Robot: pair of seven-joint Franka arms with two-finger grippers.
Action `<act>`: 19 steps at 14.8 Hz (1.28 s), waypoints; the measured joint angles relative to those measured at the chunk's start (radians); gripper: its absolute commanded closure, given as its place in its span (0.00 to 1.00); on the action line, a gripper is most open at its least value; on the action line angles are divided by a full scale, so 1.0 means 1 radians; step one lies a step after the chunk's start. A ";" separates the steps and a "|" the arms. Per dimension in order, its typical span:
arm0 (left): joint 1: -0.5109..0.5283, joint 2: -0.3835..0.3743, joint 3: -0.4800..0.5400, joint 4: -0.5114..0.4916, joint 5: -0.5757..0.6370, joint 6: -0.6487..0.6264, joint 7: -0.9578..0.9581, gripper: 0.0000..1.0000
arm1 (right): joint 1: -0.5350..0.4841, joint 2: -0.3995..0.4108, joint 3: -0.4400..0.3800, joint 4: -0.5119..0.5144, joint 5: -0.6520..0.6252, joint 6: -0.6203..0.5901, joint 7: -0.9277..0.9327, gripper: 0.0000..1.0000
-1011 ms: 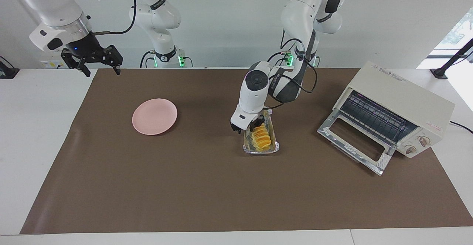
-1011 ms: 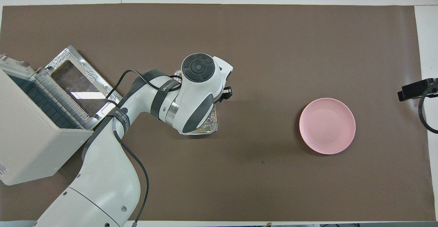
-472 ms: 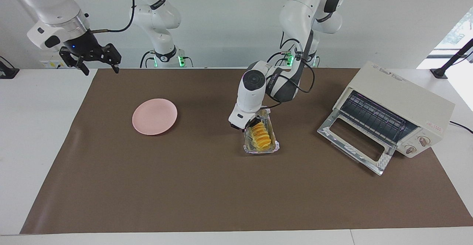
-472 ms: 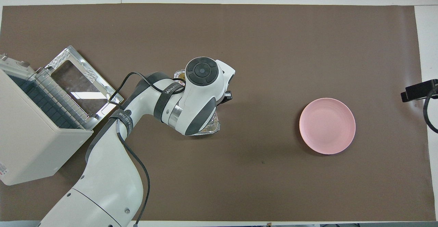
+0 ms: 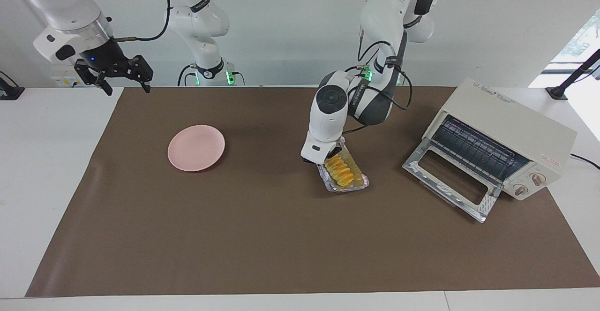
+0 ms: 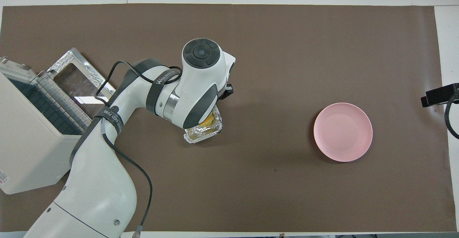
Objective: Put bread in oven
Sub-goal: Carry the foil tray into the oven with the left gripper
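Partly hidden — bread [image 5: 341, 171] under left pincer [image 5: 326, 158].

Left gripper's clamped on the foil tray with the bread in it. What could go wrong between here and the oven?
The left gripper pinches only one end of the foil tray, so the thin foil may bend or slip. The bread lies loose inside and could slide out if the tray tips. The oven door lies open, so a low approach could catch it.

We are most likely in a robotics lab: two white Franka arms [image 5: 375, 43] are mounted at a white table [image 5: 47, 161] covered with a brown mat [image 5: 234, 236], before a bare white wall [image 5: 290, 20], with a staged toaster oven [image 5: 511, 128].
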 measured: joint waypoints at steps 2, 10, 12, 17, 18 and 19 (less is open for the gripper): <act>0.002 -0.028 0.108 0.024 0.005 -0.070 -0.001 1.00 | 0.000 0.000 0.000 0.000 0.000 -0.002 0.000 0.00; 0.190 -0.037 0.329 0.024 0.130 -0.171 0.079 1.00 | 0.000 -0.002 0.000 0.000 0.000 -0.003 0.000 0.00; 0.228 -0.037 0.329 0.023 0.142 -0.193 0.082 1.00 | 0.000 -0.002 0.000 0.000 0.000 -0.003 0.000 0.00; 0.247 -0.037 0.330 0.005 0.151 -0.254 0.108 1.00 | 0.000 -0.002 0.000 0.000 0.000 -0.003 0.000 0.00; 0.249 -0.038 0.333 -0.004 0.153 -0.262 0.108 1.00 | 0.000 -0.002 0.000 0.000 0.000 -0.003 0.000 0.00; 0.251 -0.039 0.338 -0.017 0.155 -0.267 0.109 1.00 | 0.000 -0.002 0.000 0.000 0.000 -0.003 0.000 0.00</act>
